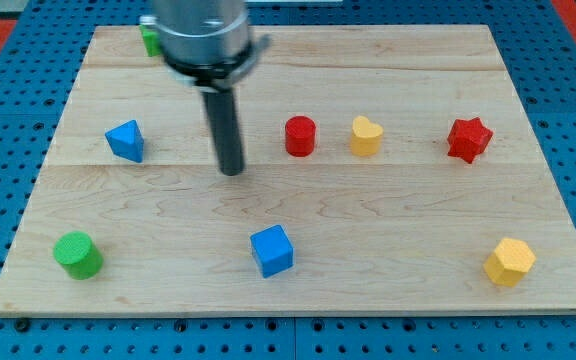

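Note:
My tip (231, 171) rests on bare wood near the middle of the board, touching no block. The red cylinder (300, 136) is the nearest block, a short way to the view's right and slightly higher. The blue triangular block (125, 140) lies farther off to the left. Below and a little right of the tip sits the blue cube (272, 250). Right of the red cylinder stands the yellow heart-shaped block (365, 136).
A red star block (469, 139) sits at the right, a yellow hexagonal block (509, 262) at the bottom right, a green cylinder (77, 254) at the bottom left. The green star block (149, 38) at the top left is partly hidden behind the arm. The wooden board (528, 100) lies on blue pegboard.

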`<state>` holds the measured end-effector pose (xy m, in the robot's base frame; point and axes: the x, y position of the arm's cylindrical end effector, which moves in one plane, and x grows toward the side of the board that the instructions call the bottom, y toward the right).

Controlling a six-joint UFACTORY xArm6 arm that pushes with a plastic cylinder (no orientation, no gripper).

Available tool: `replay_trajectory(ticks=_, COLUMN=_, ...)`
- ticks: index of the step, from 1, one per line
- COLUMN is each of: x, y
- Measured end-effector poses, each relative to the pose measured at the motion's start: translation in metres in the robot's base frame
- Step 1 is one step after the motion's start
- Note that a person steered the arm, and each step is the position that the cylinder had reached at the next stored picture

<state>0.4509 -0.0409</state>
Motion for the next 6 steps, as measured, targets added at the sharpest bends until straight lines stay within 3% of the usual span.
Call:
replay_trajectory(ticks=2, x=-0.014, y=0.1)
replay_trajectory(ticks=4, x=-0.074, y=0.126)
replay_trajectory(ticks=5, x=-0.081, y=0.179)
replay_trajectory(ticks=6, x=-0.062, y=0.157)
